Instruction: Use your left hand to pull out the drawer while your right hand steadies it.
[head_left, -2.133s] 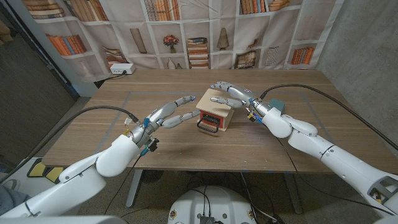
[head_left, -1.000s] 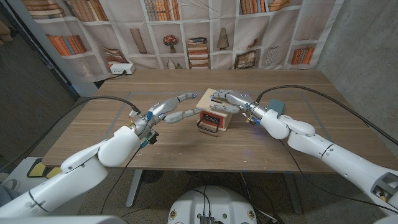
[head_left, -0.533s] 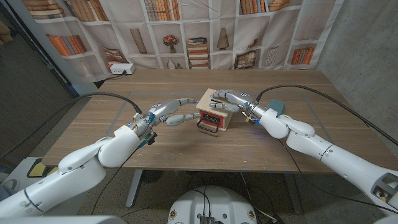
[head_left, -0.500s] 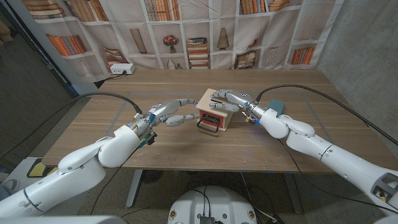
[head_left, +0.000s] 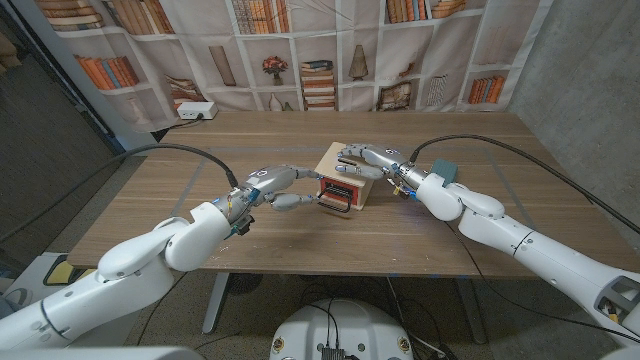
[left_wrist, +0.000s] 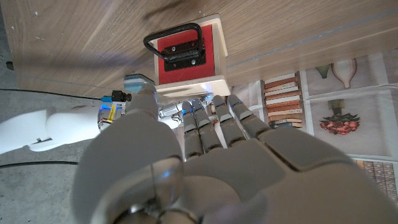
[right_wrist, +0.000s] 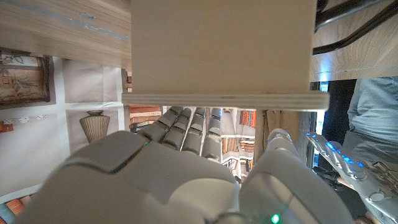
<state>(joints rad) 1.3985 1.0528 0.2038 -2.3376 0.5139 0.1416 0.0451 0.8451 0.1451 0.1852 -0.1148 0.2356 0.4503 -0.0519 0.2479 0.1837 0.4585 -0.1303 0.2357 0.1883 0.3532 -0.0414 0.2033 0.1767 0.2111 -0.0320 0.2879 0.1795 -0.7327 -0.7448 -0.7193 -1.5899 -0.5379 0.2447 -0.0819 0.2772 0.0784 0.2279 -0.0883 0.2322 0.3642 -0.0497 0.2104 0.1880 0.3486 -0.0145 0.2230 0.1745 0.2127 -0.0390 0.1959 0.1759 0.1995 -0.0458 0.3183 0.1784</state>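
We see a wooden table (head_left: 300, 235), small wooden drawer box (head_left: 342, 176) on it between our hands, teal block (head_left: 446, 172) just behind our right wrist, white box (head_left: 197, 111) at the far corner beyond our left hand.

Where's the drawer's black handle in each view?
Head view: the black handle is at the small wooden box's near face, mid-table.
Left wrist view: black handle near the top, over the red front.
Right wrist view: black handle at the top right, beside the wooden box.
Shared landmark: the wooden box.
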